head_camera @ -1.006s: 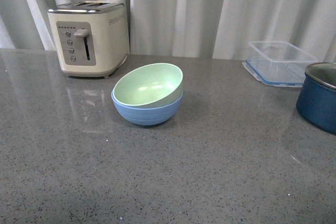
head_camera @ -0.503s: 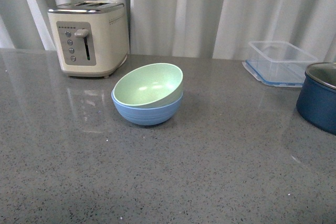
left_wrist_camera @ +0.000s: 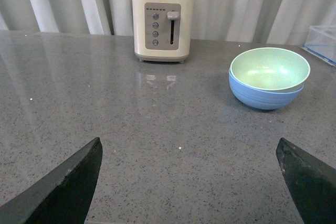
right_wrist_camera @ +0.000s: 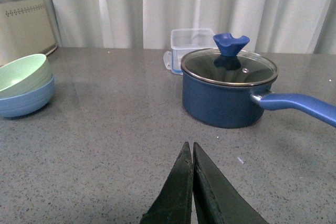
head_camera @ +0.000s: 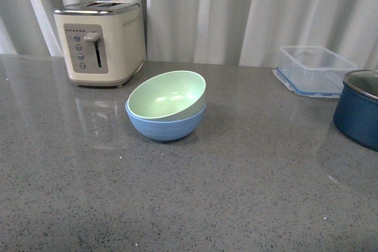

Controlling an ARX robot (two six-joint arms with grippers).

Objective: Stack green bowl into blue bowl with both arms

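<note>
grey countertop, toaster, blue bowl, pot

A grey speckled stone countertop fills the room's foreground, glossy enough to catch pale reflections. Behind it hang white pleated curtains, covering the whole back wall in soft vertical folds. The light is even and diffuse, casting only faint shadows across the polished surface.

1. Worktop: open in front of and beside the stacked bowls.
2. Toaster: close behind-left of the bowls.
3. Pot, container: far right, well apart.
</note>
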